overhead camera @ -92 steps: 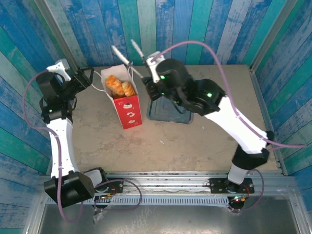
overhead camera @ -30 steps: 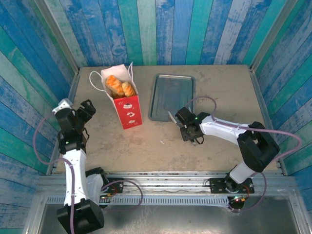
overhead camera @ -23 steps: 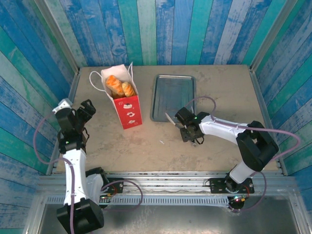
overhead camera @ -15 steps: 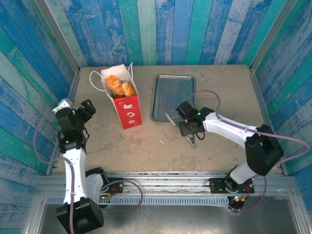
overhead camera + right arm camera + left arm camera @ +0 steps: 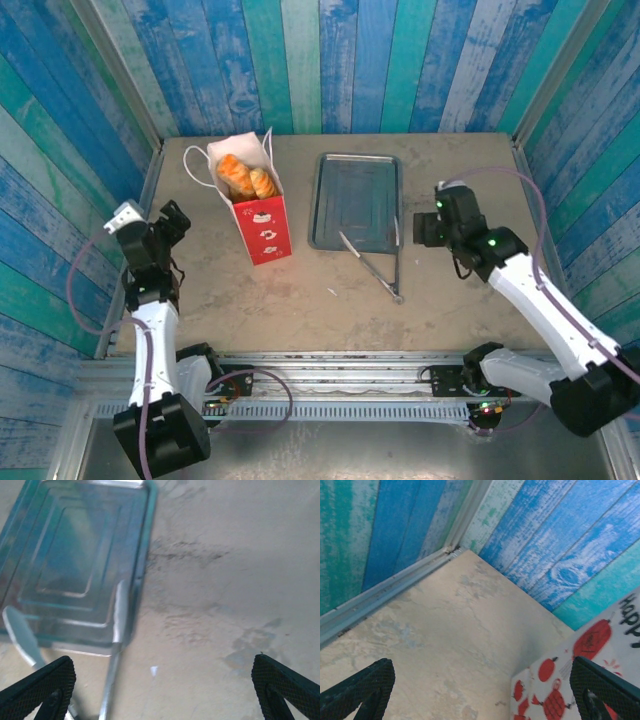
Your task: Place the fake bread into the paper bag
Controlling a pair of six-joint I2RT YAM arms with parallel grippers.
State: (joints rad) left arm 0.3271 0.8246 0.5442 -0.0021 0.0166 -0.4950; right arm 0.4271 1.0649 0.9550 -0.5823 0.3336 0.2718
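Note:
The paper bag, white on top with a red lower panel, stands upright at the back left of the table. Golden-brown fake bread fills its open mouth. In the left wrist view the bag's white side with red marks sits at the lower right. My left gripper is open and empty, left of the bag and apart from it. My right gripper is open and empty, just right of the grey tray.
A grey metal tray lies right of the bag. Metal tongs lie on the table, their tips on the tray's front rim. Blue plank walls close in on three sides.
My right gripper let go of the metal tongs and drew back to the right of the tray. The tongs now lie at the tray's front edge. The left arm moved down.

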